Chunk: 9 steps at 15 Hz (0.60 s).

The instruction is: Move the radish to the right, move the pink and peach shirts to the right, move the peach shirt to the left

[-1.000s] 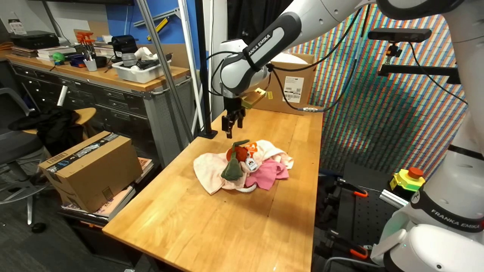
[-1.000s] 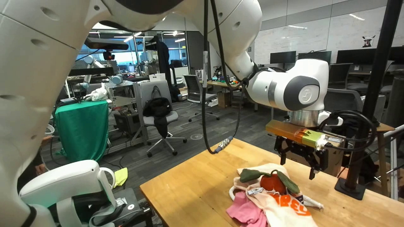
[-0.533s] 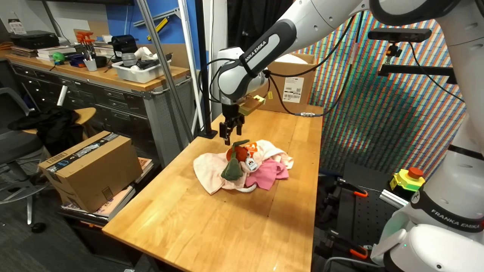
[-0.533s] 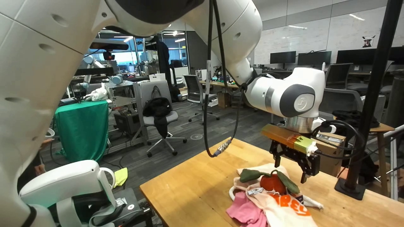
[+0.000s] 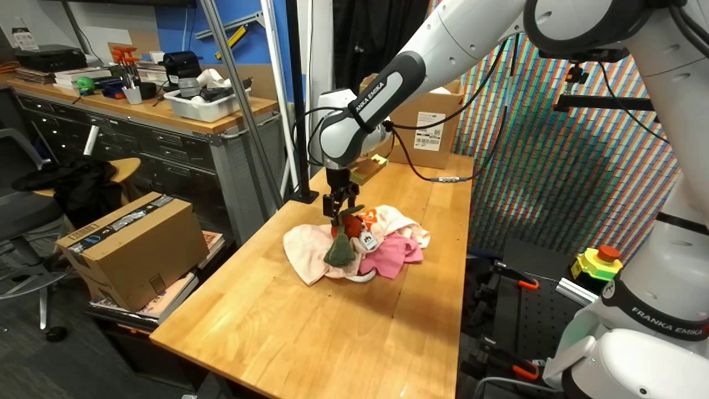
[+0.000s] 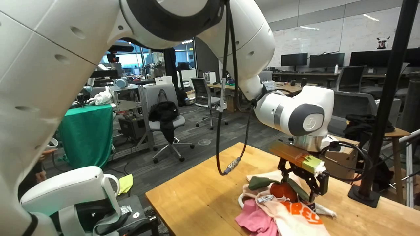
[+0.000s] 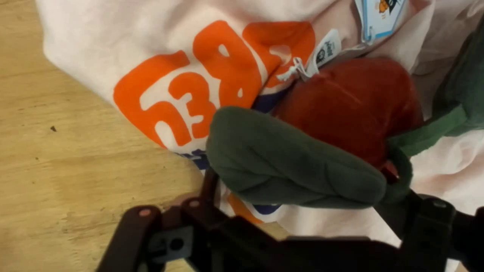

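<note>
On the wooden table [image 5: 332,338]: the radish [image 5: 351,226] atop the peach shirt [image 5: 310,246] with the pink shirt [image 5: 391,256] alongside, all well apart from the near end in an exterior view
Radish: red plush body, a broad green leaf [image 5: 339,252] at six o'clock of it, a narrower leaf [image 5: 353,210] at twelve o'clock
Peach shirt: rumpled beneath and around the radish; in the wrist view its orange lettering [image 7: 234,68] sits at nine o'clock from the red body
Pink shirt: bunched at four o'clock from the radish, touching the peach cloth
White tag [image 5: 368,240]: just beside the red body, at four o'clock
White cord [image 5: 363,276]: peeking out past the shirts, six o'clock from the radish
Gripper [image 5: 343,214]: released, its fingers [image 7: 404,215] spread apart, over the radish at eleven o'clock in an exterior view; in the wrist view a leaf lies between them, and whether they touch it I cannot tell
Cardboard box [image 5: 426,130]: standing at the table's far end, one o'clock from the radish
</note>
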Each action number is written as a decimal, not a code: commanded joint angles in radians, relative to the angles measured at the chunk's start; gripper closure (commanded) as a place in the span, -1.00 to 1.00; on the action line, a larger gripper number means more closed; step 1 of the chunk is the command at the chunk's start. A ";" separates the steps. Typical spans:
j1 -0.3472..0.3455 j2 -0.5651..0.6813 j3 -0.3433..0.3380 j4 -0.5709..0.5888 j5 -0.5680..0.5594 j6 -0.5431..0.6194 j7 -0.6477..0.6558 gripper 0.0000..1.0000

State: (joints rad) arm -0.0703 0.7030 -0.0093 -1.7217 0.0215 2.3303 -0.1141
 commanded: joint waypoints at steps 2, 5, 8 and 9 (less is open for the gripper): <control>0.001 0.038 0.005 0.031 0.002 0.010 0.013 -1.00; 0.004 0.035 0.007 0.036 0.002 -0.012 0.018 -1.00; 0.010 0.022 0.005 0.036 0.000 -0.038 0.029 -1.00; 0.014 0.018 0.003 0.038 -0.002 -0.053 0.038 -1.00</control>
State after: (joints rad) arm -0.0649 0.7272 -0.0056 -1.7057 0.0215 2.3235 -0.1024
